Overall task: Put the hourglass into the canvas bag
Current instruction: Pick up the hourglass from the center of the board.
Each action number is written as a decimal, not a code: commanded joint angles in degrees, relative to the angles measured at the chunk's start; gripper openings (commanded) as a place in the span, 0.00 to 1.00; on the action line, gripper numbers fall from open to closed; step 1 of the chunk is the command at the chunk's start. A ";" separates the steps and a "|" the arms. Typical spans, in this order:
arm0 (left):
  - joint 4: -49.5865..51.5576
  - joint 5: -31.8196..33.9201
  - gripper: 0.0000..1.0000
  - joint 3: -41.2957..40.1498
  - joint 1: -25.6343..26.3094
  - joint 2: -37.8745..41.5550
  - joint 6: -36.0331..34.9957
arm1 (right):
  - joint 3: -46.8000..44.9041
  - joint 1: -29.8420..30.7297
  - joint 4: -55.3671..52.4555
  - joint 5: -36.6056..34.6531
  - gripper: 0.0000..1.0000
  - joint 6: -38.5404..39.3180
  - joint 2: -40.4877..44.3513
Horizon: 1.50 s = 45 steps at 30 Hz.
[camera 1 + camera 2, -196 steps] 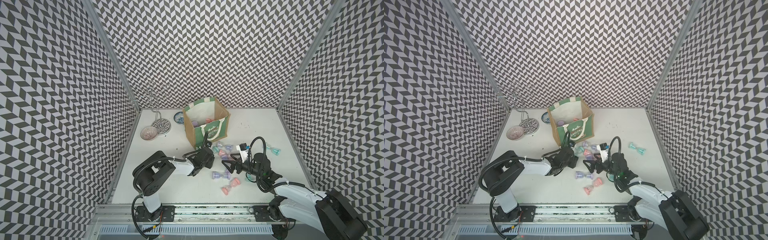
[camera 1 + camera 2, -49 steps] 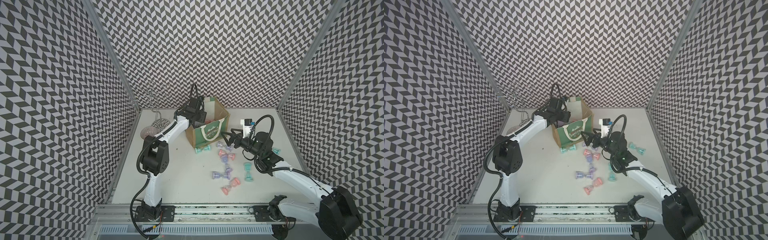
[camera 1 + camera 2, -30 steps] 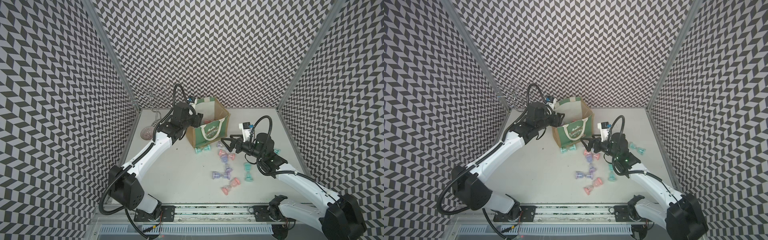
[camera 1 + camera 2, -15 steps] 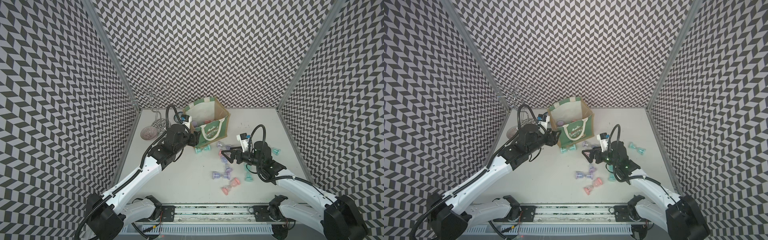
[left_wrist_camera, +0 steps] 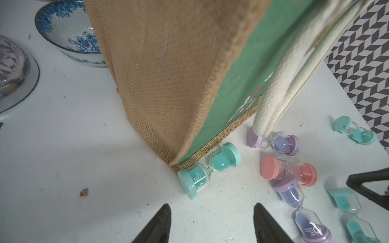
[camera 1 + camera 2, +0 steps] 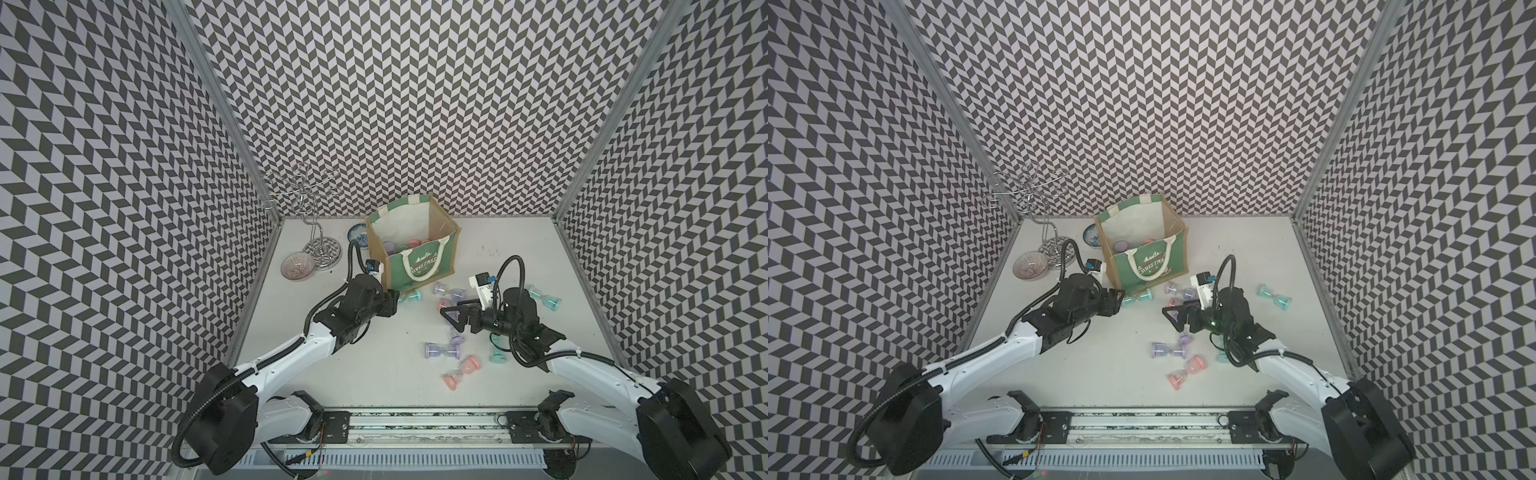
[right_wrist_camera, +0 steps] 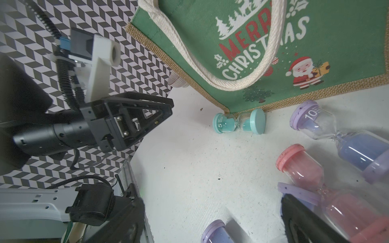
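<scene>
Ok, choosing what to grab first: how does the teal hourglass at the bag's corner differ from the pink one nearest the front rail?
The teal hourglass rests against the bottom edge of the canvas bag; the pink hourglass lies clear of it. The teal sits ahead of the open left tool; the pink has no tool at it. Both lie on their sides.

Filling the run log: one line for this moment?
left gripper: open, empty, facing teal hourglass at canvas bag corner | right gripper: open, beside pink hourglass
</scene>
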<state>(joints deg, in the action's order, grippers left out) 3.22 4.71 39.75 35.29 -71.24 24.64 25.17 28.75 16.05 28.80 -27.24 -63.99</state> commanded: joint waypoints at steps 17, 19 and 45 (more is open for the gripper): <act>-17.47 2.07 0.62 -1.45 0.46 -16.87 5.59 | -0.48 0.42 3.85 -0.55 0.99 0.31 -0.99; -18.87 1.61 0.62 -2.22 1.04 -17.22 5.67 | -0.30 0.37 3.64 -0.50 0.99 0.31 -0.96; -20.99 0.80 0.59 -3.09 11.49 -19.00 7.74 | 0.59 0.39 -0.25 -3.30 0.99 1.05 3.49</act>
<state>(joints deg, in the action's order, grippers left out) -18.04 5.74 36.71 45.52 -91.88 31.77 25.17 28.75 14.94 26.61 -26.98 -62.08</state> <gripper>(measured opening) 0.591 0.993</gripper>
